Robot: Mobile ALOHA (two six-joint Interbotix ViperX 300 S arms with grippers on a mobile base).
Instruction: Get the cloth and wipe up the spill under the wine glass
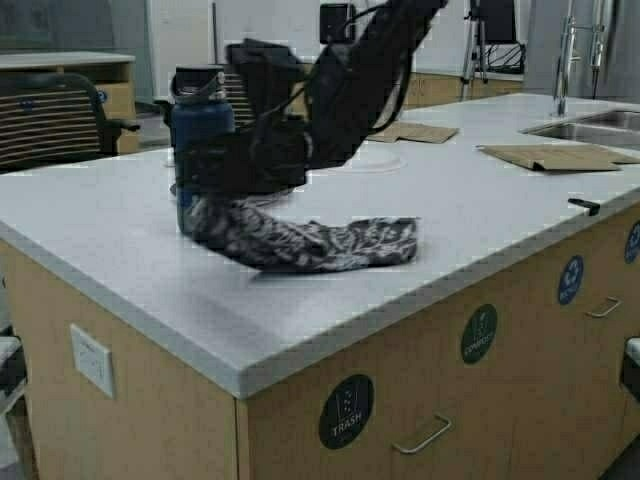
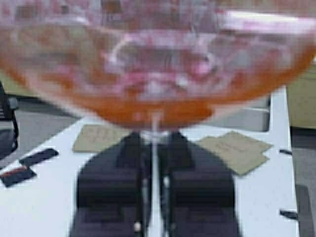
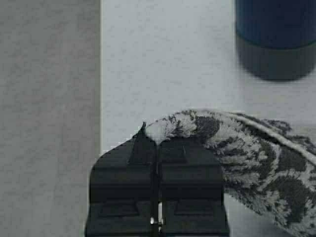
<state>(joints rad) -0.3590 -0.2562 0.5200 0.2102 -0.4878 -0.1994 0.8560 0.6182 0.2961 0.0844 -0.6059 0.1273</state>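
The cloth [image 1: 310, 243], dark grey and white patterned, lies stretched across the white counter [image 1: 120, 250]. My right gripper [image 3: 157, 140] is shut on one end of the cloth [image 3: 247, 153], low over the counter near its left edge, beside the dark blue bottle [image 3: 276, 34]. In the high view that gripper [image 1: 215, 188] sits just in front of the bottle [image 1: 200, 130]. My left gripper [image 2: 154, 143] is shut on the thin stem of the wine glass [image 2: 158, 64], whose pink-tinted bowl fills the left wrist view, raised above the counter. The glass does not show clearly in the high view.
Flat brown paper sheets [image 1: 415, 131] [image 1: 555, 156] lie at the far side. A sink [image 1: 590, 128] with a tap [image 1: 565, 50] is at the far right. A small black item [image 1: 584, 206] sits near the front edge. A chair [image 1: 50, 115] stands behind the left end.
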